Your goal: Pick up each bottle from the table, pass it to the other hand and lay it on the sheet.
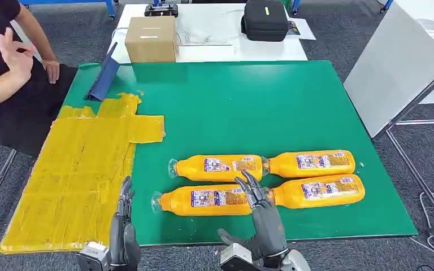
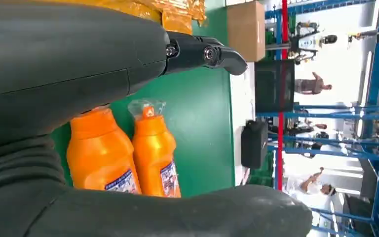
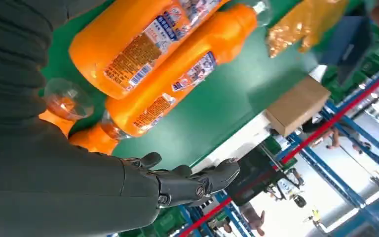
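Observation:
Several orange bottles lie on their sides on the green table [image 1: 248, 107], in two rows of two. The near-left bottle [image 1: 203, 199] and far-left bottle [image 1: 217, 167] point their clear caps toward the yellow sheet [image 1: 79, 169]. The near-right bottle [image 1: 318, 191] and far-right bottle [image 1: 312, 162] lie beside them. My right hand [image 1: 260, 212] hovers at the gap between the two near bottles, fingers spread and holding nothing. My left hand [image 1: 123, 226] is open at the sheet's near right edge, left of the bottles. In the left wrist view two bottles [image 2: 153, 153] show past the hand's fingers [image 2: 202, 53].
A person [image 1: 5, 62] sits at the far left with a raised hand. A blue folder [image 1: 103, 76] leans at the table's far left corner. A cardboard box [image 1: 151, 38] and a black case [image 1: 264, 20] stand on the white table behind. A white board [image 1: 395, 68] leans at the right.

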Controlling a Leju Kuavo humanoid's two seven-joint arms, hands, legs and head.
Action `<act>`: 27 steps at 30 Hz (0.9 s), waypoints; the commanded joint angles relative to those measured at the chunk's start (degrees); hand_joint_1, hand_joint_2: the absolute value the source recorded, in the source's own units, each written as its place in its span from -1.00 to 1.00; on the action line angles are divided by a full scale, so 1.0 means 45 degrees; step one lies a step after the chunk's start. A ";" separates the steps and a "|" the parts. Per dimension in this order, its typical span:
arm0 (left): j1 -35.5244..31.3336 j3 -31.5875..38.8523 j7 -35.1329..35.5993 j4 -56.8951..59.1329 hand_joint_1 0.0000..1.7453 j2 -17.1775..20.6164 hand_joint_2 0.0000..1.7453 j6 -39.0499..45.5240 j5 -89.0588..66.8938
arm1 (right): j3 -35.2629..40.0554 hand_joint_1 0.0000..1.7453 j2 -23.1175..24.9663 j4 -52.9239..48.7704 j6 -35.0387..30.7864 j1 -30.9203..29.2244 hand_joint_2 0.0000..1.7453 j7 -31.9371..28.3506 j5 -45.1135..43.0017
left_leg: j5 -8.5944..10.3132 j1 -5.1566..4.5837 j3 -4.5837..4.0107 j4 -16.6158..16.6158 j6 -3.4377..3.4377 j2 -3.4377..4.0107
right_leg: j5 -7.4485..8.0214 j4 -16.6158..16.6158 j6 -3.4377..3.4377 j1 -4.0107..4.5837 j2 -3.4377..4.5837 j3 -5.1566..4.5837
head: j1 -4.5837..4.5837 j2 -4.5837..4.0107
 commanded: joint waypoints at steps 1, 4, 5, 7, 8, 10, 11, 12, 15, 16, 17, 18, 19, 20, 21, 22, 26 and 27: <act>-0.0287 -0.0558 0.0122 0.0677 -1.00 -0.0313 -1.00 -0.0248 -0.0151 | -0.0260 -1.00 -0.0536 0.1670 0.0615 -0.1406 1.00 0.0583 0.1172 | -0.0003 -0.0001 0.0041 -0.0014 0.0011 0.0015 | 0.0002 -0.0023 -0.0014 0.0005 0.0000 0.0044 | 0.0005 0.0000; -0.0301 -0.0619 0.0152 0.0684 -1.00 -0.0287 -1.00 -0.0343 -0.0202 | -0.0189 -1.00 -0.0728 0.1906 0.1088 -0.1629 1.00 0.0869 0.1534 | -0.0001 0.0000 0.0029 -0.0011 0.0009 0.0009 | 0.0004 -0.0019 -0.0010 0.0005 -0.0003 0.0034 | 0.0000 0.0000; -0.0328 -0.0619 0.0158 0.0719 -1.00 -0.0292 -1.00 -0.0375 -0.0201 | -0.0169 -1.00 -0.0823 0.2084 0.1249 -0.1781 1.00 0.0948 0.1670 | -0.0003 0.0001 0.0036 -0.0012 0.0009 0.0008 | 0.0002 -0.0022 -0.0009 0.0006 -0.0005 0.0042 | 0.0000 0.0000; -0.0390 -0.0584 0.0164 0.0786 -1.00 -0.0289 -1.00 -0.0408 -0.0198 | -0.0110 -1.00 -0.1025 0.2452 0.1649 -0.2121 1.00 0.1087 0.1844 | -0.0013 0.0001 0.0079 -0.0025 0.0014 0.0018 | -0.0003 -0.0042 -0.0019 0.0010 -0.0005 0.0088 | 0.0000 0.0000; -0.0416 -0.0517 0.0162 0.0806 -1.00 -0.0289 -1.00 -0.0467 -0.0176 | -0.0023 -1.00 -0.1159 0.2771 0.1916 -0.2413 1.00 0.1272 0.1968 | -0.0005 0.0001 0.0050 -0.0017 0.0010 0.0015 | 0.0003 -0.0030 -0.0011 0.0007 -0.0001 0.0056 | 0.0000 0.0000; -0.0479 -0.0408 0.0143 0.0860 -1.00 -0.0286 -1.00 -0.0605 -0.0163 | 0.0146 -1.00 -0.1335 0.3476 0.2296 -0.3052 1.00 0.1720 0.2191 | -0.0017 0.0001 0.0104 -0.0030 0.0019 0.0032 | -0.0001 -0.0052 -0.0022 0.0012 0.0005 0.0112 | 0.0000 0.0000; -0.0525 -0.0369 0.0138 0.0896 -1.00 -0.0287 -1.00 -0.0668 -0.0163 | 0.0259 -1.00 -0.1379 0.3900 0.2369 -0.3446 1.00 0.1735 0.2162 | -0.0007 0.0001 0.0068 -0.0023 0.0013 0.0043 | 0.0013 -0.0040 -0.0013 0.0009 0.0025 0.0068 | 0.0000 0.0000; -0.0594 -0.0338 0.0135 0.0943 -1.00 -0.0291 -1.00 -0.0730 -0.0169 | 0.0334 -1.00 -0.1337 0.4507 0.2482 -0.3967 1.00 0.1775 0.2113 | -0.0013 -0.0001 0.0094 -0.0029 0.0017 0.0051 | 0.0009 -0.0048 -0.0020 0.0009 0.0026 0.0094 | 0.0000 0.0000; -0.0799 -0.0375 0.0115 0.1199 -1.00 -0.0241 -1.00 -0.0832 -0.0166 | 0.0772 -1.00 -0.1390 0.6095 0.3052 -0.5294 1.00 0.1866 0.1821 | 0.0002 -0.0003 0.0059 -0.0021 0.0012 0.0057 | 0.0022 -0.0032 -0.0012 0.0004 0.0038 0.0056 | 0.0000 0.0000; -0.0862 -0.0386 0.0107 0.1278 -1.00 -0.0224 -1.00 -0.0823 -0.0156 | 0.0937 -1.00 -0.1427 0.6558 0.3189 -0.5653 1.00 0.1864 0.1724 | 0.0001 -0.0001 0.0047 -0.0016 0.0008 0.0052 | 0.0021 -0.0026 -0.0008 0.0005 0.0037 0.0047 | 0.0000 0.0000; -0.0935 -0.0402 0.0086 0.1373 -1.00 -0.0198 -1.00 -0.0833 -0.0126 | 0.1127 -1.00 -0.1424 0.7149 0.3268 -0.6086 1.00 0.1856 0.1658 | 0.0001 0.0000 0.0064 -0.0022 0.0012 0.0063 | 0.0028 -0.0036 -0.0012 0.0008 0.0041 0.0061 | 0.0000 0.0000; -0.0967 -0.0407 0.0080 0.1399 -1.00 -0.0190 -1.00 -0.0834 -0.0119 | 0.1160 -1.00 -0.1396 0.7348 0.3353 -0.6263 1.00 0.1825 0.1589 | 0.0003 -0.0002 0.0084 -0.0030 0.0013 0.0080 | 0.0039 -0.0043 -0.0024 0.0008 0.0049 0.0076 | 0.0000 0.0000; -0.1029 -0.0436 0.0061 0.1471 -1.00 -0.0164 -1.00 -0.0858 -0.0092 | 0.1283 -1.00 -0.1324 0.7850 0.3519 -0.6574 1.00 0.1763 0.1466 | 0.0006 -0.0001 0.0073 -0.0026 0.0011 0.0063 | 0.0037 -0.0037 -0.0025 0.0007 0.0034 0.0067 | 0.0000 0.0000; -0.1068 -0.0471 0.0057 0.1511 -1.00 -0.0156 -1.00 -0.0859 -0.0081 | 0.1372 -1.00 -0.1296 0.8088 0.3530 -0.6754 1.00 0.1733 0.1431 | 0.0006 -0.0001 0.0087 -0.0030 0.0013 0.0051 | 0.0038 -0.0044 -0.0039 0.0010 0.0017 0.0087 | 0.0000 0.0000; -0.1114 -0.0517 0.0057 0.1560 -1.00 -0.0133 -1.00 -0.0847 -0.0073 | 0.1523 -1.00 -0.1201 0.8519 0.3605 -0.7014 1.00 0.1705 0.1374 | 0.0014 -0.0006 0.0069 -0.0024 0.0015 0.0046 | 0.0040 -0.0031 -0.0037 0.0002 0.0016 0.0063 | 0.0000 0.0000; -0.1130 -0.0532 0.0057 0.1573 -1.00 -0.0136 -1.00 -0.0843 -0.0073 | 0.1563 -1.00 -0.1168 0.8653 0.3625 -0.7110 1.00 0.1703 0.1373 | 0.0010 -0.0001 0.0082 -0.0025 0.0017 0.0051 | 0.0039 -0.0038 -0.0041 0.0009 0.0018 0.0078 | 0.0000 0.0000; -0.1212 -0.0635 0.0042 0.1634 -1.00 -0.0066 -1.00 -0.0796 -0.0005 | 0.1960 -1.00 -0.0999 0.9390 0.3720 -0.7638 1.00 0.1568 0.1134 | 0.0011 -0.0003 0.0054 -0.0013 0.0015 0.0031 | 0.0034 -0.0021 -0.0032 0.0005 0.0005 0.0054 | -0.0005 0.0000; -0.1214 -0.0637 0.0042 0.1636 -1.00 -0.0066 -1.00 -0.0795 -0.0006 | 0.1975 -1.00 -0.0981 0.9399 0.3722 -0.7650 1.00 0.1568 0.1134 | 0.0012 -0.0003 0.0046 -0.0011 0.0014 0.0036 | 0.0037 -0.0019 -0.0030 0.0004 0.0010 0.0045 | 0.0000 0.0000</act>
